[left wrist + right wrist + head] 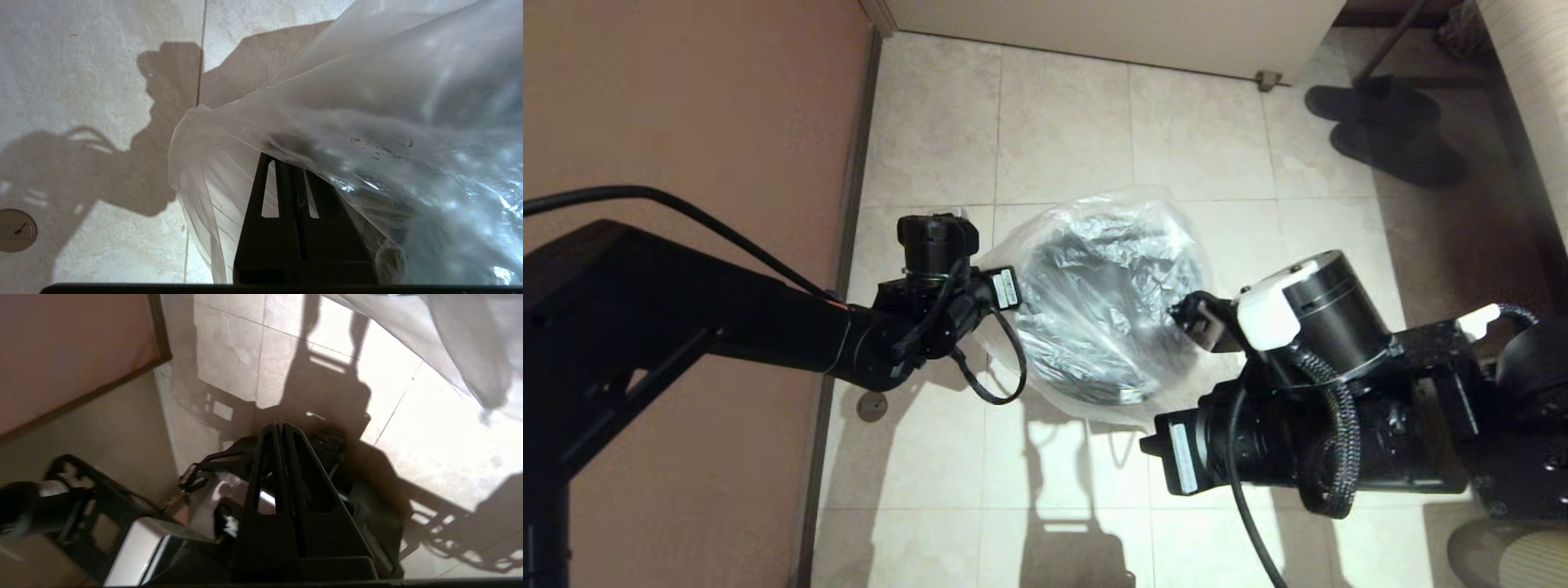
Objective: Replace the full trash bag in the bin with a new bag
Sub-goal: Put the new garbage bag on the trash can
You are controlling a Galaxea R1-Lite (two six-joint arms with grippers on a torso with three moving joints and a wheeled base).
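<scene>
The bin point(1129, 395) stands on the tiled floor at the centre of the head view. The new bag point(1111, 245) is spread over it, and the bin's dark inside shows through the crinkly film. My left gripper point(1021, 292) is at the bag's left edge. In the left wrist view it point(286, 161) is shut, its tips tucked under the gathered film of the new bag point(367, 102). My right gripper point(1186, 313) hovers by the bag's right side. In the right wrist view it point(281, 425) is shut and no film shows between its fingers; the new bag point(466, 343) hangs apart.
A brown wall point(686, 122) runs along the left. A round floor drain cover point(872, 406) lies near its base. Dark slippers point(1388, 131) sit at the back right, and a white door point(1111, 24) is at the back. My own base point(135, 547) shows below the right gripper.
</scene>
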